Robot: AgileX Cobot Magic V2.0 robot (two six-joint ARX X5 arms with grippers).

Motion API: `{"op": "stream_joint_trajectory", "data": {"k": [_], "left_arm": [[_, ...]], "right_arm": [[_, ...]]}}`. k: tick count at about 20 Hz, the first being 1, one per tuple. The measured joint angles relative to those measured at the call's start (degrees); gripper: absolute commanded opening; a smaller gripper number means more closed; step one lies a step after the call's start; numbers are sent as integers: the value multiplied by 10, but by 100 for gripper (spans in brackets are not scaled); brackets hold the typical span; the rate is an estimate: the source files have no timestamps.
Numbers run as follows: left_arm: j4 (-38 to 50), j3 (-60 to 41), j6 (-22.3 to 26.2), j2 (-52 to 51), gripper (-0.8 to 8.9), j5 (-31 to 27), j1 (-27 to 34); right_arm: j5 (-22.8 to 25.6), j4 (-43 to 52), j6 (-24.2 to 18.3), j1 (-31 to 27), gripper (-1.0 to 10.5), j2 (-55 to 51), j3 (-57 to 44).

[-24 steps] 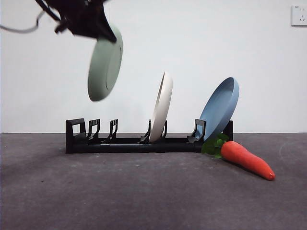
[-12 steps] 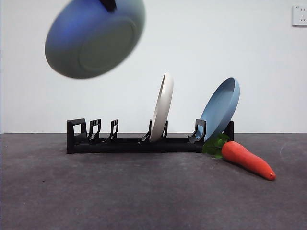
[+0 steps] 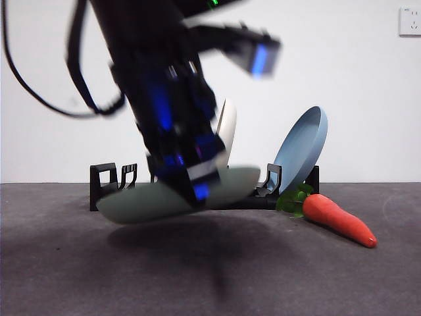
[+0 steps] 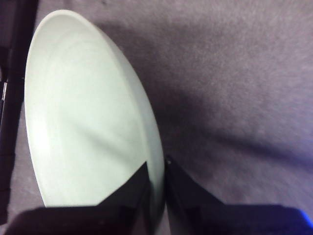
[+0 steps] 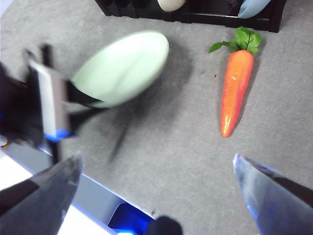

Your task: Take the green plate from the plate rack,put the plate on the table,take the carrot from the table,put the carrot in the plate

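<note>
Matte mint green plate (image 4: 88, 122), round and shallow, pinched at its rim by left claw (image 4: 156, 196); right claw (image 5: 156, 196) wide

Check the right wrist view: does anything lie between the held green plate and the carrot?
Nothing: only bare table separates the green plate, held by the left gripper, from the carrot.

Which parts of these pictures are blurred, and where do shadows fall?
Front view: the left gripper and its arm are smeared by motion, while the carrot is sharp; a soft shadow lies on the table under the green plate. Right wrist view: the plate and the left gripper look blurred. Left wrist view: mostly sharp.
</note>
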Motion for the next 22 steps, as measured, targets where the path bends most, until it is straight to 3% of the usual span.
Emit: {"op": "stream_joint_trajectory", "data": {"k": [5,10,11,14,22], "left_arm": [[47,0,15,69,-6,-36,-23],[51,2,9,80,1,-25,-26],[51,2,6,80,13,-18,-26],[24,6,-14,81,216,32,-24],[-5,6,-57,51,224,37,-27]], "right_arm": [[0,0,0,0,720,0,0],[0,0,0,0,720,0,0],[0,0,0,0,720,0,0],[0,0,0,0,720,0,0],[0,6,2,0,719,8,0]]}}
